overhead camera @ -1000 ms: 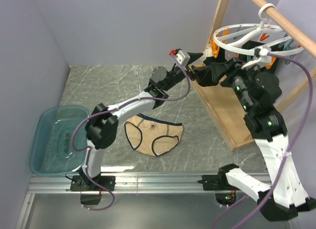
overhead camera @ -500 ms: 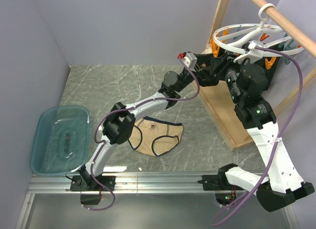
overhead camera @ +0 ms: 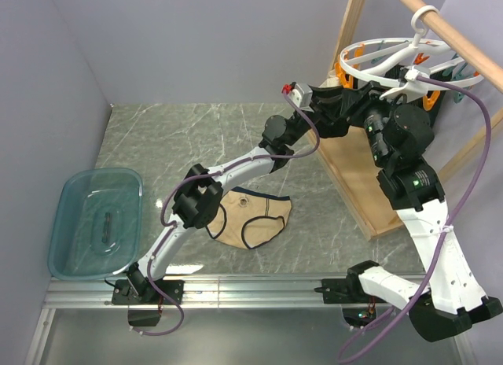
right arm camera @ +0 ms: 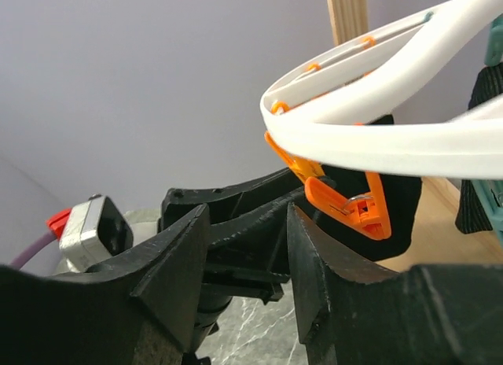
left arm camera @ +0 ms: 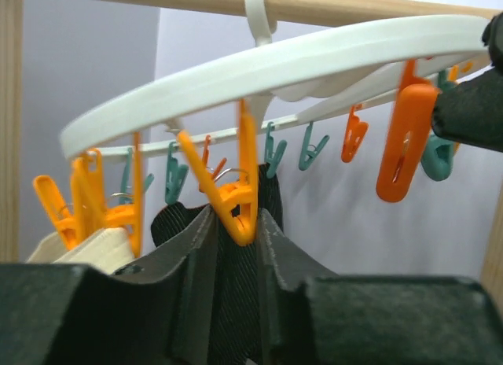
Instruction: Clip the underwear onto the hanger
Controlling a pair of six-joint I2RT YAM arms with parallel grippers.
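Underwear (overhead camera: 245, 218) is nowhere near the action tbh. The left gripper (left arm camera: 236, 223) is pinched on an orange clip (left arm camera: 236, 196) dangling from the white hanger (left arm camera: 314, 54). The right gripper (right arm camera: 247, 223) sits just beside it, fingers apart. The hanger hooks over a wooden rod (overhead camera: 464, 42), and the briefs lie flat on the marble table (overhead camera: 173, 137), well apart from both grippers.

Left hand (left arm camera: 236, 223) up under hanger (left arm camera: 314, 60) rim; one clip (left arm camera: 229, 193) hangs down between its fingers, touching both. Right hand (right arm camera: 247, 223) just beside it, to its right, under same rim. Hanger hooked on rod (overhead camera: 464, 44) above both. Underwear (overhead camera: 245, 215) flat on surface (overhead camera: 181, 137), well below hands, back toward arm bases. Tub (overhead camera: 102, 173) farther left.
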